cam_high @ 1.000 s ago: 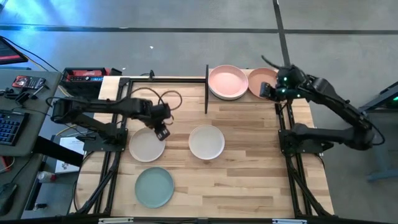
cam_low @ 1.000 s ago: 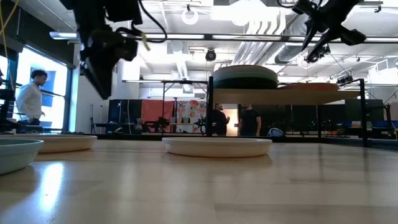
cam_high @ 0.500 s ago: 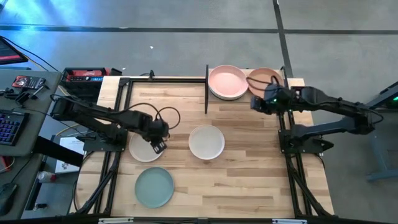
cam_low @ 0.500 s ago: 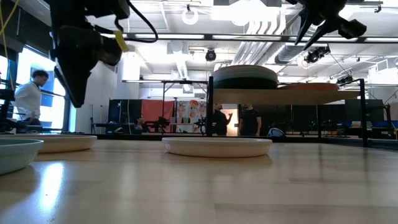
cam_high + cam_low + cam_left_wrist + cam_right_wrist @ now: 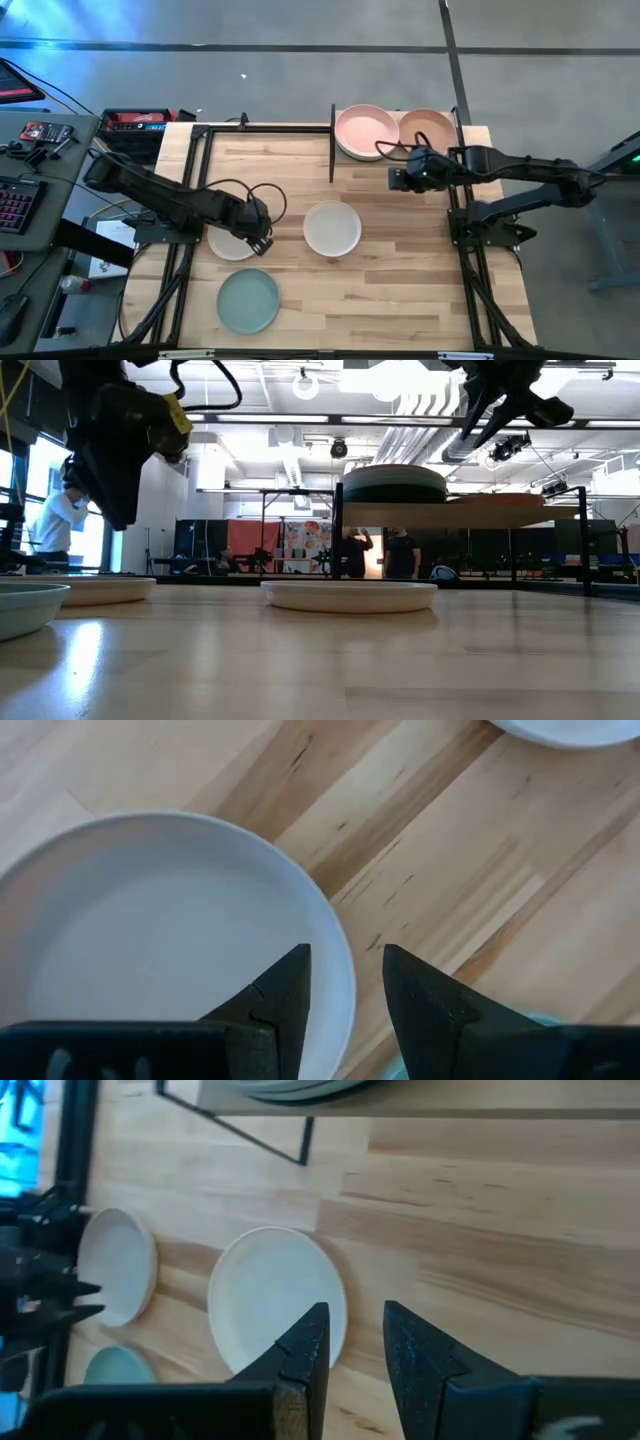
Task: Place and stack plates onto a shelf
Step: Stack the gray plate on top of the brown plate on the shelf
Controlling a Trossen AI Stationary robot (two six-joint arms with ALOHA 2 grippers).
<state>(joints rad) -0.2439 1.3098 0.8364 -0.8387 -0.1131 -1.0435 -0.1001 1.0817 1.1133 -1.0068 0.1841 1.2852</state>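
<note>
My left gripper [image 5: 258, 236] hovers open over the right rim of a cream plate [image 5: 230, 240]. In the left wrist view one finger [image 5: 288, 988] stands over the plate's inside and the other outside its rim [image 5: 340, 982], with a gap to each. My right gripper [image 5: 393, 180] is open in the air between the shelf [image 5: 500, 513] and a second cream plate [image 5: 332, 228] at mid-table. A mint plate [image 5: 248, 300] rests flat near the near edge. On the shelf sit a pink-topped stack [image 5: 365, 132] and a salmon plate [image 5: 428, 128].
Black frame rails run along both table sides, and a shelf post [image 5: 332, 148] stands by the stack. Bare wood lies right of the centre plate [image 5: 275, 1295]. A keyboard and tools lie off the table's left. People [image 5: 350, 555] stand in the room behind.
My left gripper has moved toward the near edge, from the cream plate's far side to over its right rim. My right gripper has drawn back from the salmon plate on the shelf, toward the table's left and near side, out over the tabletop. No plate has moved.
</note>
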